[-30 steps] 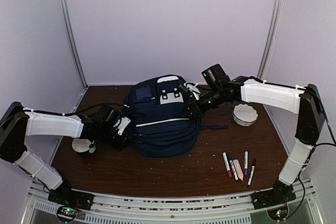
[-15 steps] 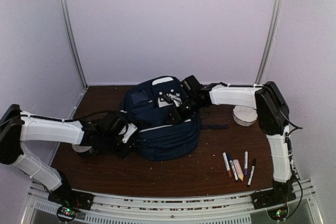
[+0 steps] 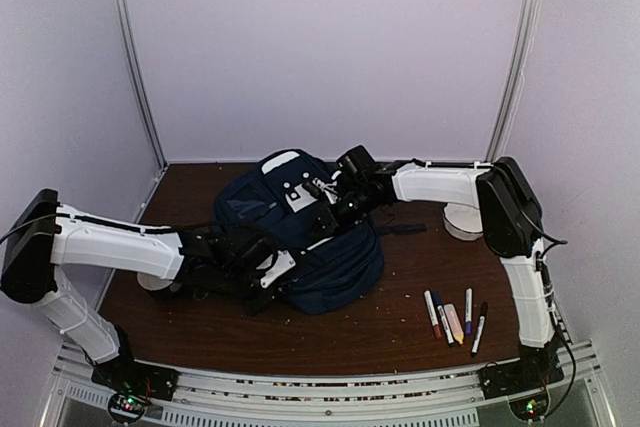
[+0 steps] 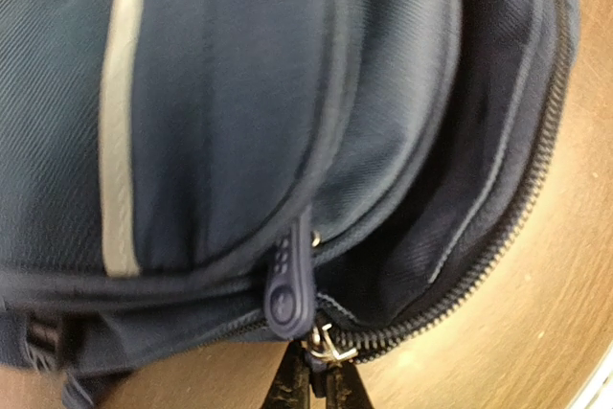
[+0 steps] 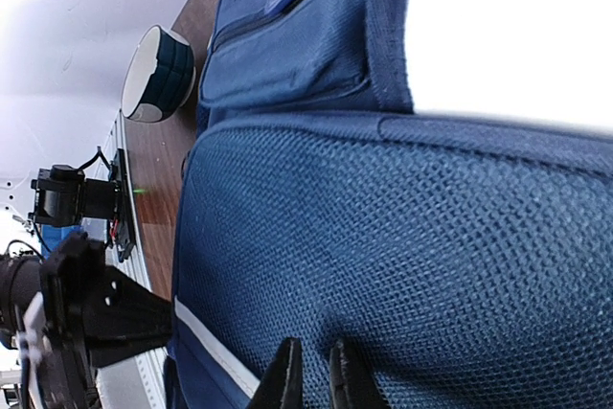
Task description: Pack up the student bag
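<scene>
A: Up front the markers [image 3: 455, 322] haven't moved. What has?

B: The left tool [image 4: 314, 382], clamped on the metal zip pull [image 4: 325, 345], has swept along the front of the student bag [image 3: 300, 237], which has slumped leftward in the middle of the tabletop [image 3: 400, 282]. The zip looks part open, so packing can follow.

A: And behind?

B: The right tool [image 5: 316, 371], fingers narrow, presses the bag's top; gripping fabric or not, I can't tell. Both arms crowd the opening. A white bowl [image 3: 465, 219] sits beyond.

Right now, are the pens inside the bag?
No, the pens lie in a row on the table, outside the student bag.
</scene>
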`<state>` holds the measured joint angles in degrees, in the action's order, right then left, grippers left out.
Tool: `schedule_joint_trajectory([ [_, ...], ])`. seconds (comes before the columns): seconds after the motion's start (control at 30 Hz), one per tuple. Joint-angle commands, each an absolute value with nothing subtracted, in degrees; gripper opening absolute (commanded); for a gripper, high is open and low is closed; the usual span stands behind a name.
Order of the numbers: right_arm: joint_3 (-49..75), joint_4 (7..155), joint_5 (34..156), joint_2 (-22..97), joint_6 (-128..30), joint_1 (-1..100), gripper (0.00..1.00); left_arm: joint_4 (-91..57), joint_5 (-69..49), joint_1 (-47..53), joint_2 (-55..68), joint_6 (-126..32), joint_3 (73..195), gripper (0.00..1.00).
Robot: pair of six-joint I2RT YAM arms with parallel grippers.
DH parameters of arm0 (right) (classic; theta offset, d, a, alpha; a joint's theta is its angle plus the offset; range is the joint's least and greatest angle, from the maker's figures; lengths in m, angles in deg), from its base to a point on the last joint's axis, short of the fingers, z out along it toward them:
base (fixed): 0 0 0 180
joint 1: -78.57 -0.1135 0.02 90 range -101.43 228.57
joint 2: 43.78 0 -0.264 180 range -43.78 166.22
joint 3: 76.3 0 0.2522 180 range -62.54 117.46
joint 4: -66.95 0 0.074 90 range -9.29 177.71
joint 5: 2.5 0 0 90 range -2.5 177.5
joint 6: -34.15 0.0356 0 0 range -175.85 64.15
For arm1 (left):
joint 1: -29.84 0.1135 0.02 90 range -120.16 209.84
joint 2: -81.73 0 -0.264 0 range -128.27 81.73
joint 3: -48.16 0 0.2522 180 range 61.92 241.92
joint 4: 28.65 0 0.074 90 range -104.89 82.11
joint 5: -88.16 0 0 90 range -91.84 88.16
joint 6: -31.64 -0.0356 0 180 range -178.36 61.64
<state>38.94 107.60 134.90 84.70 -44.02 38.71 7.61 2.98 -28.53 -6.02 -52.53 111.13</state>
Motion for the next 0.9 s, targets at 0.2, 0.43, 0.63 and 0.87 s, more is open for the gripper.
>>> schedule_joint_trajectory([
  [0.2,38.89,112.70,132.12,86.10,-44.62,39.53,0.13,2.27,-5.51,-34.25,-8.38,-53.71,118.34,0.33],
  [0.43,30.96,116.12,129.86,68.89,-54.93,41.29,0.19,4.22,-0.57,-34.41,1.09,-53.12,115.84,0.48],
  [0.63,14.72,113.78,126.74,52.91,-60.44,39.73,0.27,-1.42,9.54,-33.05,14.56,-54.04,104.14,0.62],
  [0.87,5.85,114.22,128.24,47.68,-61.84,29.42,0.35,-8.96,4.86,-26.08,15.75,-53.69,96.64,0.60],
])
